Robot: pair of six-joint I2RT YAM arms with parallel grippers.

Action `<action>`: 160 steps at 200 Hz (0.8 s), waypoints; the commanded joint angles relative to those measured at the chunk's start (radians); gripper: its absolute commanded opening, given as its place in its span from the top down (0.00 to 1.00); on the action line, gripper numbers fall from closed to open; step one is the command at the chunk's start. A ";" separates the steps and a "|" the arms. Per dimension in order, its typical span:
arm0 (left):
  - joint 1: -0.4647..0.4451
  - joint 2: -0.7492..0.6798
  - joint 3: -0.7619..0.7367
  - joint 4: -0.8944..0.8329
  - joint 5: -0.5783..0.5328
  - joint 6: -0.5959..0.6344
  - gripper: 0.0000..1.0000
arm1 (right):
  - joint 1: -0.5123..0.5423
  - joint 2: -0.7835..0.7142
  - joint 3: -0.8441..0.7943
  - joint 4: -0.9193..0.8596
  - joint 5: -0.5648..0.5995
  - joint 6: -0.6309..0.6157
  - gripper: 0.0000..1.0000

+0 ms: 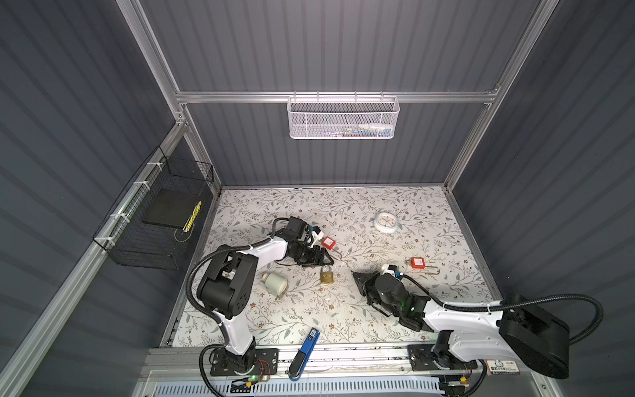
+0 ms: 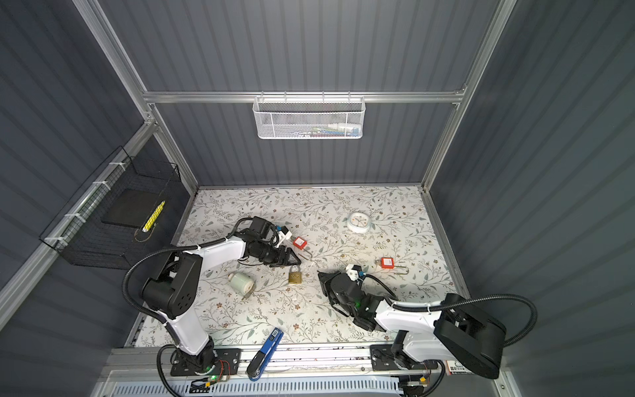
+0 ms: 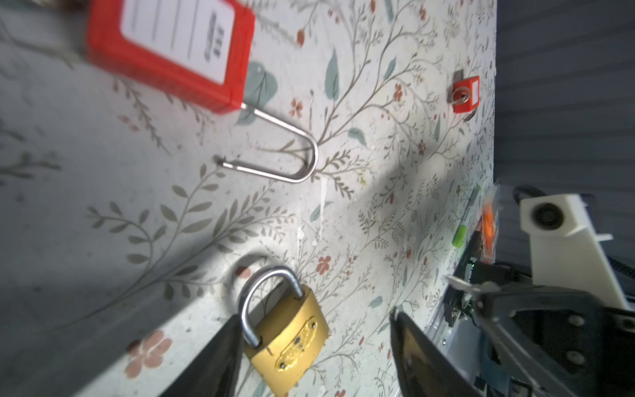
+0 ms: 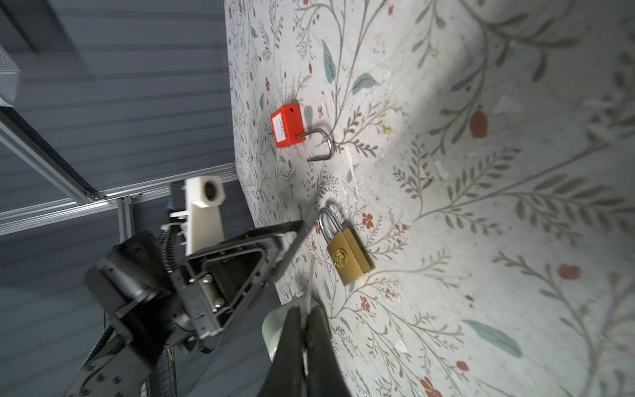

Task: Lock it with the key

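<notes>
Step in hand: judged to be securing the lock body so that the key can be presented to it.
Left fingers [image 3: 220, 354]: released and spread wide, low over the floral-patterned surface [image 3: 103, 206].
Task item: brass padlock [image 3: 288, 337], a gold-coloured metal body with a curved steel shackle. It lies flat, with the body between the left fingers and the shackle projecting past their tips.
Contact: none; one left finger is near the shackle leg. The other stands apart from the body.
Right fingers [image 4: 297, 340]: clenched on the key [image 4: 311, 275], a flat silver metal blade projecting forward of the tips.
Key to lock: the blade tip is near the brass padlock and beside its body, not touching it.
Keyway: not visible. It is judged to sit on the body end opposite the shackle.
Shackle seating: cannot tell.
Centring: shift the left fingers until both are equally apart from the body. Closing unevenly is likely to push the lock sideways.
Grip: close on the body, not on the shackle.
Presentation: raise and tilt the body until the keyway end faces the right fingers.
Insertion: line the blade up with the keyway, advance it straight, then turn.
Risk: the thin key may pivot between the right fingers under side load.
Bystander: a red plastic padlock [image 3: 168, 48] with an open steel shackle lies ahead of the left fingers. Leave it undisturbed.
</notes>
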 commanded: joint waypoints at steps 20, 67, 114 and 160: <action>0.014 -0.109 0.079 0.010 -0.048 -0.033 0.28 | 0.043 0.103 0.081 -0.001 0.043 0.078 1.00; 0.023 -0.154 0.050 -0.005 -0.032 -0.008 0.28 | 0.063 0.210 0.146 -0.029 0.034 0.116 1.00; 0.032 -0.182 0.026 -0.006 -0.019 -0.005 0.27 | 0.063 0.260 0.179 -0.060 0.052 0.135 1.00; 0.055 -0.174 0.017 -0.002 0.015 0.002 0.27 | 0.061 0.335 0.191 0.045 0.071 0.096 1.00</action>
